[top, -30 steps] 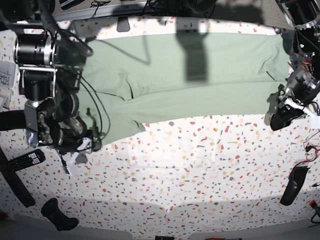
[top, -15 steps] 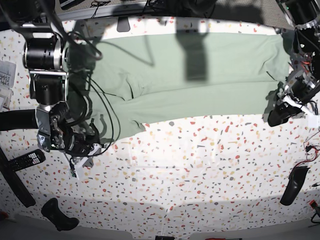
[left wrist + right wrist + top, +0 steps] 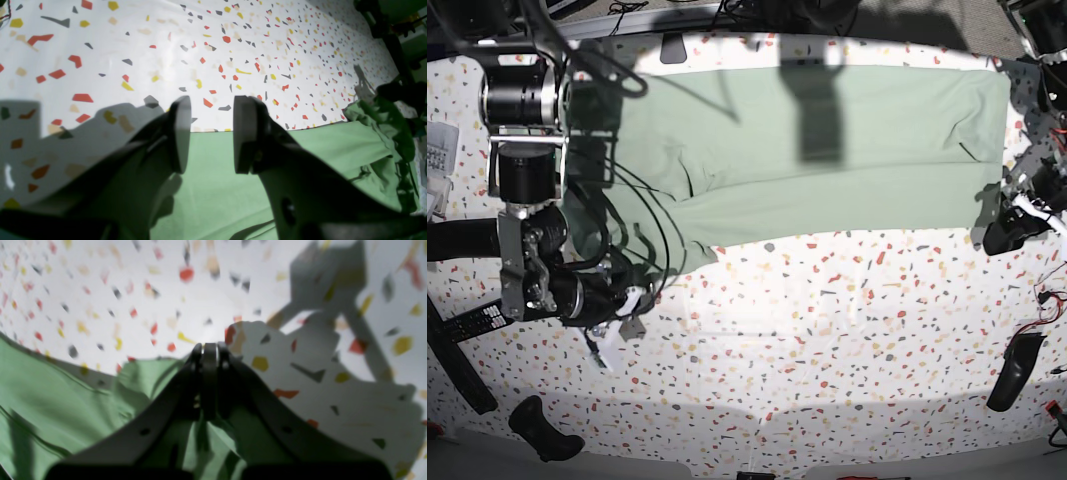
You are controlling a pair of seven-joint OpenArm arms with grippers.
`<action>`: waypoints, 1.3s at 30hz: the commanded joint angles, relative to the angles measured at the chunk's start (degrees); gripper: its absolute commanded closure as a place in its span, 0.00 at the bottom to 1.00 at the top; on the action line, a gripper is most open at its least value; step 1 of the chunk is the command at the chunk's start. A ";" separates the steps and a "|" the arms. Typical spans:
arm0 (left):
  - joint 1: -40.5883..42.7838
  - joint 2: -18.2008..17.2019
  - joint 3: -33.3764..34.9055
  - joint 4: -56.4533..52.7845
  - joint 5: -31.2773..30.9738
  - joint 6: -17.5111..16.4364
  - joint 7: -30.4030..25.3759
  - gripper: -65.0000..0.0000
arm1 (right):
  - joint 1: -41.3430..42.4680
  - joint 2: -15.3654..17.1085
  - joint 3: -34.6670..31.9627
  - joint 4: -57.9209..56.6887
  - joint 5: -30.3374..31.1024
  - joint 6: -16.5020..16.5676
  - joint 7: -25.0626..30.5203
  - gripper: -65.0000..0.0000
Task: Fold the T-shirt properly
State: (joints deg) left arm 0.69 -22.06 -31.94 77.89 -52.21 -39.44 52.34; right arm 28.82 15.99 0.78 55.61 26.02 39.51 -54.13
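t-shirt [image 3: 66, 400] edge pinched in right gripper [image 3: 210, 351].

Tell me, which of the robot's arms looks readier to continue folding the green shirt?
The right one, probably. Its hand is pinched shut on the T-shirt's edge at the table's border of cloth. The left hand hangs open above the hem, gripping nothing.

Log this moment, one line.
right end effector: shut at T-shirt corner | left end effector: open over hem, nothing held | fold: under way
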 commanded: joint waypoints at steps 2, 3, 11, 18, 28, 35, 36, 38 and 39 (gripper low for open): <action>-0.68 -1.11 -0.26 1.03 -1.27 -0.56 -1.38 0.70 | -0.87 0.37 0.11 4.61 3.50 0.49 -1.79 1.00; -0.68 -1.11 -0.26 1.03 -1.27 -0.56 -1.38 0.70 | -2.16 0.37 0.11 6.80 4.72 0.49 -3.19 1.00; -0.68 -1.11 -0.26 1.03 -1.22 -0.56 -1.38 0.70 | -18.60 0.55 0.13 31.89 10.56 0.49 -10.10 1.00; -0.68 -1.11 -0.26 1.03 -1.25 -0.56 -1.38 0.70 | -36.46 5.14 4.07 51.32 10.25 0.49 -10.08 1.00; -0.68 -1.14 -0.26 1.03 -1.22 -0.56 -1.38 0.70 | -56.26 7.19 21.49 64.17 14.58 0.49 -10.05 1.00; -0.70 -1.14 -0.26 1.03 -1.22 -0.56 -1.36 0.70 | -63.98 7.17 32.81 64.78 19.12 0.49 -9.79 1.00; -0.70 -1.14 -0.26 1.03 -1.22 -0.56 -1.36 0.70 | -64.57 7.17 34.03 64.81 19.45 0.49 -9.77 1.00; -0.68 -1.14 -0.26 1.03 -1.20 -0.56 -1.36 0.70 | -65.13 7.15 36.00 64.78 19.41 0.49 -9.77 1.00; -0.68 -1.14 -0.26 1.03 -1.22 -0.56 -1.36 0.70 | -65.18 7.15 36.76 64.78 19.41 0.49 -9.77 1.00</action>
State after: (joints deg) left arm 0.78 -22.06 -31.90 77.89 -52.23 -39.46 52.34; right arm -36.21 22.48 37.04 119.37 44.88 39.68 -65.01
